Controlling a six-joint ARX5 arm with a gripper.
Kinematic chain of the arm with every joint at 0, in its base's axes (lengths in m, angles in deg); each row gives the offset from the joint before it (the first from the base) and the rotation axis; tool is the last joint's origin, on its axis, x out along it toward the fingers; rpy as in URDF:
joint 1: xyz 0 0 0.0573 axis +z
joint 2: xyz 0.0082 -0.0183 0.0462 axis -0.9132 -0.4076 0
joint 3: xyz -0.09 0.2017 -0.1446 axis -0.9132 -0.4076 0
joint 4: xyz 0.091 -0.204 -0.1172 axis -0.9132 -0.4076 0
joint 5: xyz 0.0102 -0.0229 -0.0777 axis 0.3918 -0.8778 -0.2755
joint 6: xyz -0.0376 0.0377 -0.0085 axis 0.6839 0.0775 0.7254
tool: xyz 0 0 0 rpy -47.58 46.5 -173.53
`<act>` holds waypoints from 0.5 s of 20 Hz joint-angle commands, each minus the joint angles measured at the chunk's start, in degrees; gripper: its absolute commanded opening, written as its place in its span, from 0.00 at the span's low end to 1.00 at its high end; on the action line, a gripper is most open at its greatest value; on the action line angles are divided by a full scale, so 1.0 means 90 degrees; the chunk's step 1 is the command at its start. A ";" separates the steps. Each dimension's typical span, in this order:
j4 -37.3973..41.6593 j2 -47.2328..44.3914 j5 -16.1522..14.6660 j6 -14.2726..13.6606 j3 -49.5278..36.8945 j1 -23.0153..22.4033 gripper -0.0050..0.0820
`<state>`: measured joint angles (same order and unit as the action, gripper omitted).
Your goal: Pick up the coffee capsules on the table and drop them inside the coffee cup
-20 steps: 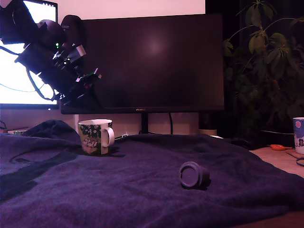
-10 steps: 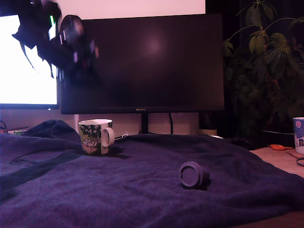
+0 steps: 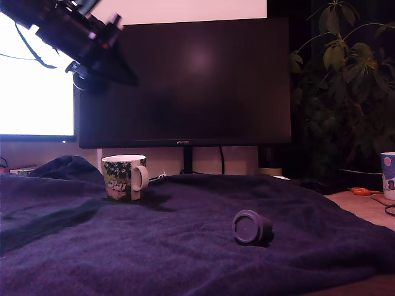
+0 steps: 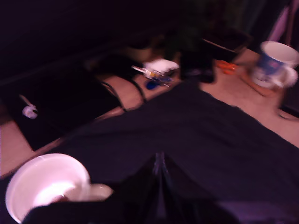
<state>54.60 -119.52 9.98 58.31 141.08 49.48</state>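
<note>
My gripper (image 4: pixel 160 173): raised high, fingers pressed together, holding nothing. Capsule (image 3: pixel 250 226): on its side on the blanket (image 3: pixel 154 246), four o'clock of the mug (image 3: pixel 124 177).

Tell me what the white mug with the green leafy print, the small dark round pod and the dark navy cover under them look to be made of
White mug with the green leafy print: probably glazed ceramic; its inside shines smooth and white.
Small dark round pod: rigid, matte; plastic or coated metal, unclear in this dim light.
Dark navy cover: soft fuzzy fabric, like fleece, rumpled into folds.
</note>
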 commanded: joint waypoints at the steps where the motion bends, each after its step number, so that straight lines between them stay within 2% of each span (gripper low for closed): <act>1: 0.0211 0.0255 -0.0032 -0.0027 -0.0454 -0.0066 0.04; 4: 0.0542 0.0695 -0.0015 0.0022 -0.1015 -0.0250 0.03; 10: 0.1161 0.1452 0.0243 0.0226 -0.2047 -0.0760 0.03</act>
<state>64.15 -107.28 12.17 59.88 124.57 42.97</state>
